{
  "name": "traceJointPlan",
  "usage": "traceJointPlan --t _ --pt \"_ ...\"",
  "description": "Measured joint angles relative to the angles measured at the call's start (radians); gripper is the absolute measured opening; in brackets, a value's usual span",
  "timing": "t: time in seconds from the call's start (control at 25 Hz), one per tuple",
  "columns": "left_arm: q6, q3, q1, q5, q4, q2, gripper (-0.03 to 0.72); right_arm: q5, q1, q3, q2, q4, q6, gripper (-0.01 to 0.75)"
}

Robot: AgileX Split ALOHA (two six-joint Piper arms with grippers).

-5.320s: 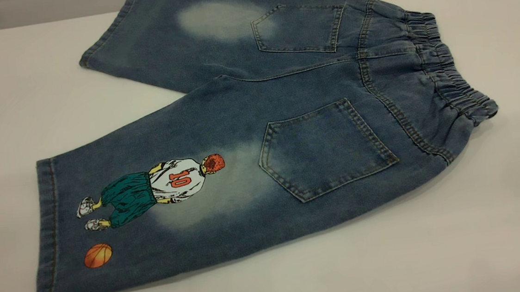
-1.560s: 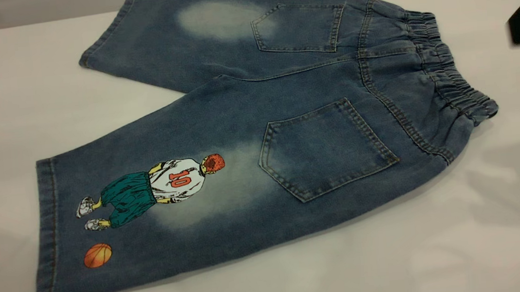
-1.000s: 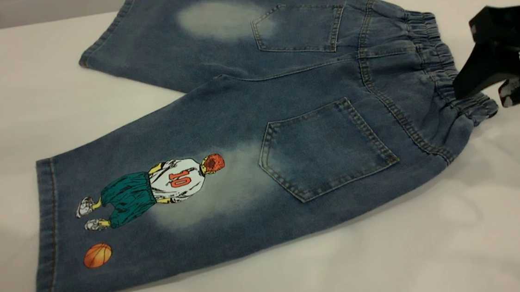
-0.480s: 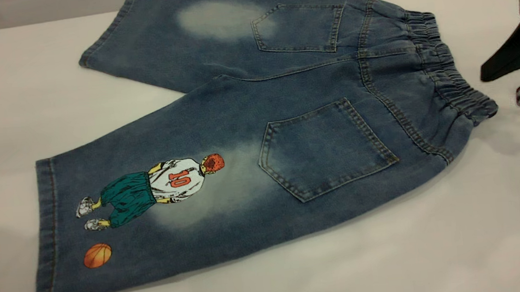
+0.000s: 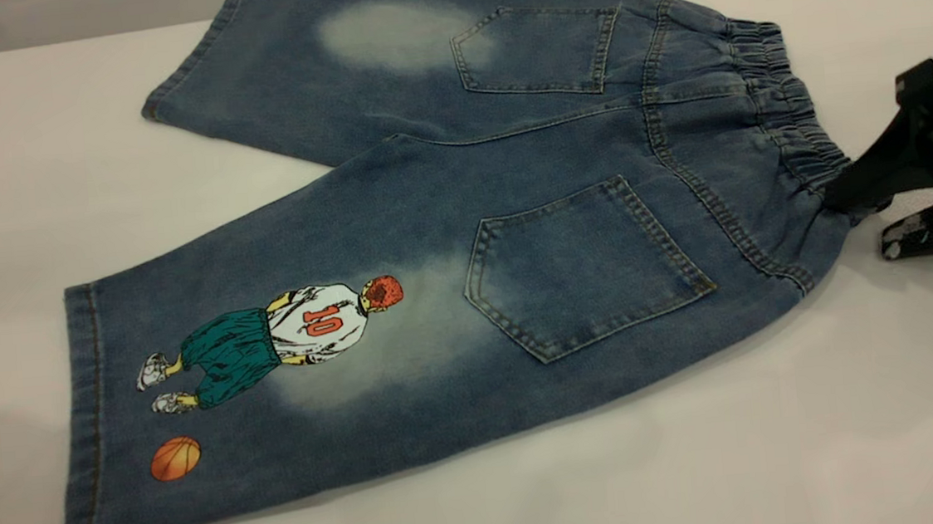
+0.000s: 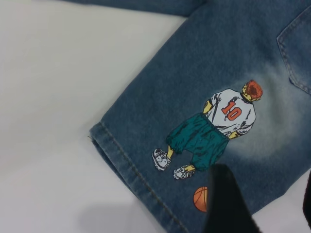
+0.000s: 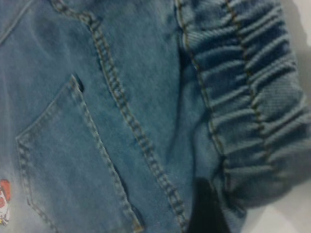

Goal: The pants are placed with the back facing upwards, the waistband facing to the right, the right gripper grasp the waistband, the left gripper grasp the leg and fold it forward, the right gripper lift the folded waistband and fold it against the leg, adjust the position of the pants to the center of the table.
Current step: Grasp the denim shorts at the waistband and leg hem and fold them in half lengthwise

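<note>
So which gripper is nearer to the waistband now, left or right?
Right. The right gripper is open at the waistband, one finger on its near corner. The left gripper is by the printed leg's hem.

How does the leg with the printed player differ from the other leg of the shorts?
The leg lies nearer the camera and bears a player in a number 10 shirt and an orange ball; the plain leg lies at the far side with no print. The left gripper hovers by the printed leg only. Both are faded blue denim, flat on the table.
</note>
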Motion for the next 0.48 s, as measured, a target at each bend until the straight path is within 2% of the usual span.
traceJointPlan --t 0.24,0.48 --pt "0.000 0.000 0.000 0.009 0.004 0.000 0.363 0.072 0.000 -0.019 0.027 0.052 -0.072 0.408" --pt "0.000 0.000 0.000 0.008 0.010 0.000 0.363 0.076 0.000 -0.035 0.061 0.052 -0.107 0.408"
